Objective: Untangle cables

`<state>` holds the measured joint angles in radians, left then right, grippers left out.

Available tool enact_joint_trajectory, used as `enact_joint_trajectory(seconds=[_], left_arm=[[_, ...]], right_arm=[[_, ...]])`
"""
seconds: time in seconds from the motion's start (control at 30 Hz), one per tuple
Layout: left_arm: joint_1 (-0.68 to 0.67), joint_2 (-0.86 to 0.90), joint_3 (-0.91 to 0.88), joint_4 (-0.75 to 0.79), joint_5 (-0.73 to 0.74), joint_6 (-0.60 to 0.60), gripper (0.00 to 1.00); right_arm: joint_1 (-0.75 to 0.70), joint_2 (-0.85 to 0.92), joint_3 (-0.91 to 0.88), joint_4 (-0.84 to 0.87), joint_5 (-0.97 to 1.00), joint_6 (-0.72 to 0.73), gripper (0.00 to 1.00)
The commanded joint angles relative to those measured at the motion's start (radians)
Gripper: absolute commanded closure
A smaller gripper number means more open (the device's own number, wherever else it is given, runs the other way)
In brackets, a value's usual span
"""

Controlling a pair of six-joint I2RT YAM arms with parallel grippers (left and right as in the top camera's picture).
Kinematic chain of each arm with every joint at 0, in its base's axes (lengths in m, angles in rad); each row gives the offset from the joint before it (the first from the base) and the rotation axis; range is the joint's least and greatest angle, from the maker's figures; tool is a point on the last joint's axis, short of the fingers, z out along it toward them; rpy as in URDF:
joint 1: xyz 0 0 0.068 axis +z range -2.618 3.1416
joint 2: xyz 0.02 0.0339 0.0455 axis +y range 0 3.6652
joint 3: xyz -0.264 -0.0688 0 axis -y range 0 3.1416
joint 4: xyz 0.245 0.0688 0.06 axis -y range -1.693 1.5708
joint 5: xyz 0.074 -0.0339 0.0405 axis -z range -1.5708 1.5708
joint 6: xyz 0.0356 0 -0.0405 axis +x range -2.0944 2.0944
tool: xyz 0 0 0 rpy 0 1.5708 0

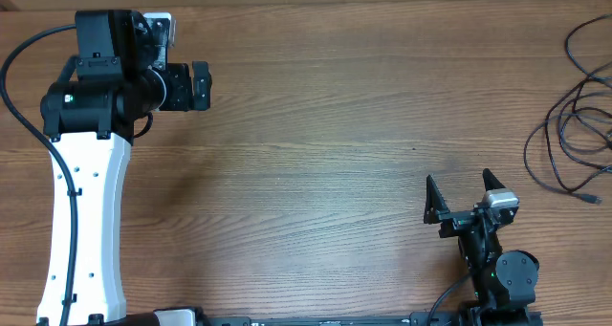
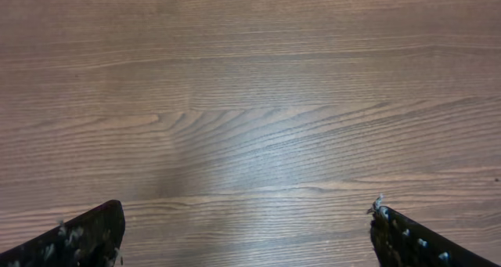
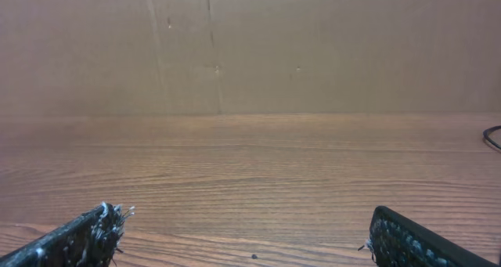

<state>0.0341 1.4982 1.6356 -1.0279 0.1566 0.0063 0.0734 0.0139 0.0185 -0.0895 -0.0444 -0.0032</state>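
The cables (image 1: 574,125) are a loose tangle of thin black cords at the far right edge of the wooden table, partly cut off by the frame, with a small plug end (image 1: 590,200) at the bottom. A short bit of one cable (image 3: 493,138) shows at the right edge of the right wrist view. My right gripper (image 1: 459,181) (image 3: 244,218) stands open near the front right, well left of the tangle, with nothing between its fingers. Far off at the back left, my left gripper (image 1: 205,87) (image 2: 246,220) is open over bare wood.
The left arm's white link (image 1: 81,221) runs down the table's left side, and a thick black cord (image 1: 11,82) loops beside it. A brown board wall (image 3: 250,48) stands behind the table. A tiny dark speck (image 1: 414,150) lies on the wood.
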Motion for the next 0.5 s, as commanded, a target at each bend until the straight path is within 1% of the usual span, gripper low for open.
enact_joint_trajectory(seconds=[0.0, 0.07, 0.1, 0.13, 0.2, 0.23, 0.3, 0.33, 0.43, 0.47], left_arm=[[-0.002, 0.0, 0.018, 0.003, 0.0, -0.032, 0.0], [-0.002, -0.001, 0.018, -0.04, 0.003, -0.037, 0.0], [-0.002, -0.002, 0.018, -0.034, 0.007, -0.065, 0.0], [-0.002, -0.001, 0.018, -0.007, 0.008, -0.092, 0.0], [-0.002, 0.0, 0.018, 0.056, 0.002, -0.082, 0.0], [-0.002, -0.002, 0.018, 0.074, 0.012, -0.064, 0.0], [-0.002, -0.004, 0.018, 0.116, 0.093, 0.03, 0.0], [-0.002, -0.004, 0.018, 0.145, 0.131, 0.059, 0.0], [-0.005, -0.014, 0.017, 0.306, 0.257, 0.137, 0.0], [-0.013, -0.031, 0.011, 0.377, 0.291, 0.188, 0.0]], right_arm=[[0.006, -0.011, -0.01, 0.007, 0.006, 0.003, 0.0], [0.006, -0.011, -0.01, 0.007, 0.006, 0.003, 0.0], [0.006, -0.011, -0.01, 0.007, 0.006, 0.003, 0.0], [0.006, -0.011, -0.01, 0.007, 0.006, 0.003, 0.0], [0.006, -0.011, -0.01, 0.007, 0.006, 0.003, 0.0], [0.006, -0.011, -0.01, 0.007, 0.006, 0.003, 0.0], [0.006, -0.011, -0.01, 0.007, 0.006, 0.003, 0.0], [0.006, -0.011, -0.01, 0.007, 0.006, 0.003, 0.0], [0.006, -0.011, -0.01, 0.007, 0.006, 0.003, 0.0], [0.006, -0.011, -0.01, 0.007, 0.006, 0.003, 0.0]])
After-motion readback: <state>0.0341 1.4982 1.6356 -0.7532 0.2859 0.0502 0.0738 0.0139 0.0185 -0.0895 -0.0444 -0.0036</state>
